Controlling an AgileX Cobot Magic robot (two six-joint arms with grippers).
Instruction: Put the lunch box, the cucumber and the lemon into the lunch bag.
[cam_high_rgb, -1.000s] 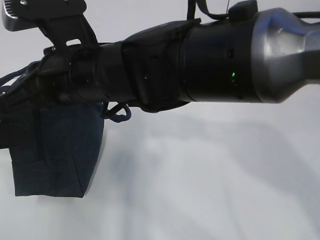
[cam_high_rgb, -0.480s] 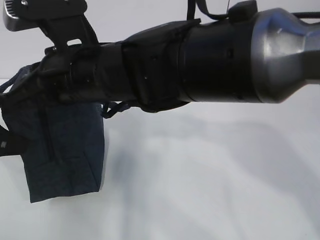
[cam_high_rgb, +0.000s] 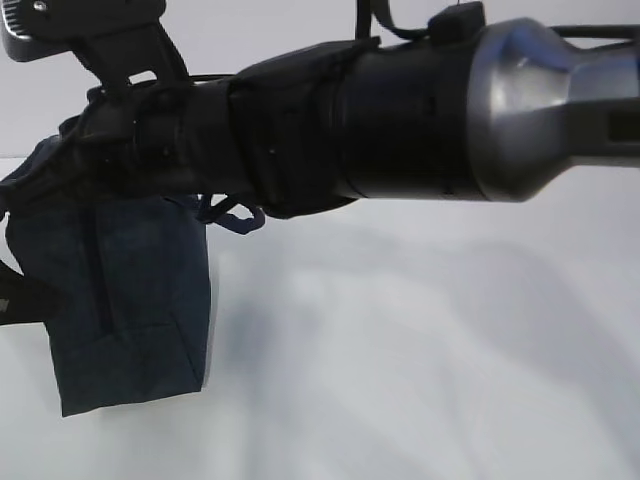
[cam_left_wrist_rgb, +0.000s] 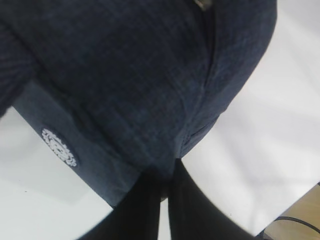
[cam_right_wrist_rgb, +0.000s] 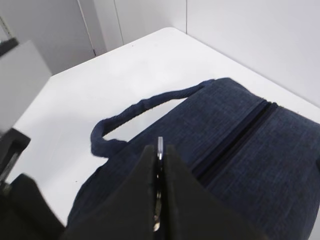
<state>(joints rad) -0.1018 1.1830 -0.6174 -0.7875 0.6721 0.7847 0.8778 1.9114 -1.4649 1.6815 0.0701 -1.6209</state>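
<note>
The dark navy lunch bag (cam_high_rgb: 130, 320) stands at the left of the white table, tilted a little, its zipper (cam_right_wrist_rgb: 235, 140) closed along the top. My right gripper (cam_right_wrist_rgb: 160, 150) is shut on the silver ring pull (cam_right_wrist_rgb: 160, 142), which shows edge-on between the fingertips, next to a looped handle (cam_right_wrist_rgb: 135, 110). My left gripper (cam_left_wrist_rgb: 167, 175) is shut on a lower edge of the lunch bag (cam_left_wrist_rgb: 130, 75), pinching its fabric. The right arm (cam_high_rgb: 400, 120) crosses the whole exterior view and hides the bag's top. The lunch box, the cucumber and the lemon are out of view.
White tabletop (cam_high_rgb: 420, 380) stretches to the right of the bag. A white round logo (cam_left_wrist_rgb: 59, 146) marks the bag's side. A wooden edge (cam_left_wrist_rgb: 295, 230) shows at the lower right of the left wrist view. A grey box (cam_right_wrist_rgb: 20, 75) stands beyond the table.
The left gripper has closed on the bag's fabric. The bag has tilted and shifted slightly right and down in the exterior view. The right arm has edged left.
</note>
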